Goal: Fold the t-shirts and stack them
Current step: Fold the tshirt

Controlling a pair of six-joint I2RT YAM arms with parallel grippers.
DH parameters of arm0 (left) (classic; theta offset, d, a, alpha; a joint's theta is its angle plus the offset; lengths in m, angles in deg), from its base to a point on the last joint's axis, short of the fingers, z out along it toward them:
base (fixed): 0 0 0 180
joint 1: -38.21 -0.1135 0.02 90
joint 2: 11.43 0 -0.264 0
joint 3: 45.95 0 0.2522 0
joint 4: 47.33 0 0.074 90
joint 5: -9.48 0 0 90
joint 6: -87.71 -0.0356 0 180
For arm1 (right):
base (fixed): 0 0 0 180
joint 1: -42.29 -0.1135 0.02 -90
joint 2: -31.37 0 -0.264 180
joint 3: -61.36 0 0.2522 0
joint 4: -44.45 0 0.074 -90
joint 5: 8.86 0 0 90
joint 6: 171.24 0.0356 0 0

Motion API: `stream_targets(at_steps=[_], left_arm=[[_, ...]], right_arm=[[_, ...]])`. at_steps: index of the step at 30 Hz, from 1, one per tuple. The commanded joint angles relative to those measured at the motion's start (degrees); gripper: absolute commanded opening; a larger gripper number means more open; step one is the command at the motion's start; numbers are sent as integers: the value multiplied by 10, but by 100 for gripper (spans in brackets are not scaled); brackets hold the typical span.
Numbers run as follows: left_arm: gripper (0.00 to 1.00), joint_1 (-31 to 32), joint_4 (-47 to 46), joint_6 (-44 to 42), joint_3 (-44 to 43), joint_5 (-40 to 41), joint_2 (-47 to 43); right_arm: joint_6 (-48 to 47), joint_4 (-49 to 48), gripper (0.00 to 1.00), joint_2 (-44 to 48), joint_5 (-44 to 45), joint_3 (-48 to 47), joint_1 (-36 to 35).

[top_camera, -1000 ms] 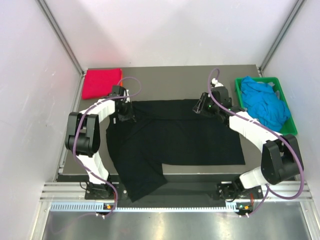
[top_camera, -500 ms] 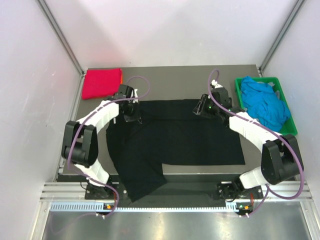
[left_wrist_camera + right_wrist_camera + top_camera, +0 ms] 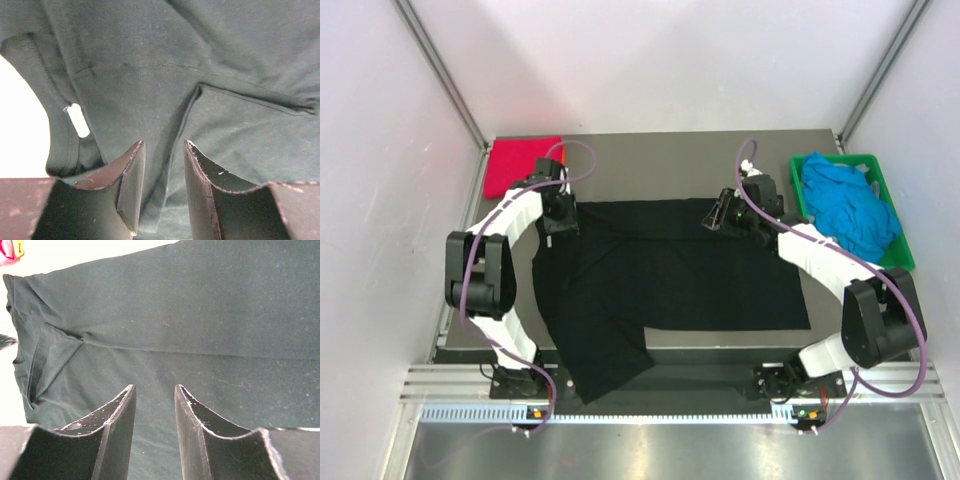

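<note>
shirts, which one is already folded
The red shirt at the far left corner: a neat flat rectangle. The black shirt lies spread out mid-table, and the blue one is bunched in the green crate.

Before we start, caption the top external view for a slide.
Left gripper and right gripper open over far edge of black t-shirt; red shirt far-left, blue shirts in green crate.

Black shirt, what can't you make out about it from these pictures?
Top external: the black shirt has its far-left corner hidden under the left arm.
Left wrist: the neck label is washed out and unreadable.
Right wrist: the right tool blocks the near cloth.
All views: whether the left tool or right tool touches the cloth is unclear.
</note>
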Motion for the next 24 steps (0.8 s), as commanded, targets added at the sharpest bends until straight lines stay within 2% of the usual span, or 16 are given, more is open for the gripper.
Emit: stream_targets(at_steps=[1,9,13,16,17,18,24], left_arm=[[42,5,-4,-33,-17,-26,33],[41,19,0,-44,-24,-50,75],[36,21,-3,-45,-21,-52,75],[17,25,-4,-41,-20,-57,72],[3,27,-3,-37,-21,-58,69],[0,31,1,-34,-21,-54,62],[0,88,28,7,-27,-28,24]], right_arm=[[-2,-17,38,-1,-9,-9,-1],[-4,-23,38,-13,-11,-13,-2],[-3,-28,38,-21,-16,-13,-1],[-3,-28,38,-22,-16,-13,-2],[-3,-28,38,-21,-17,-13,-2],[-3,-28,38,-21,-16,-13,-1],[4,-24,38,-16,-20,-6,-7]])
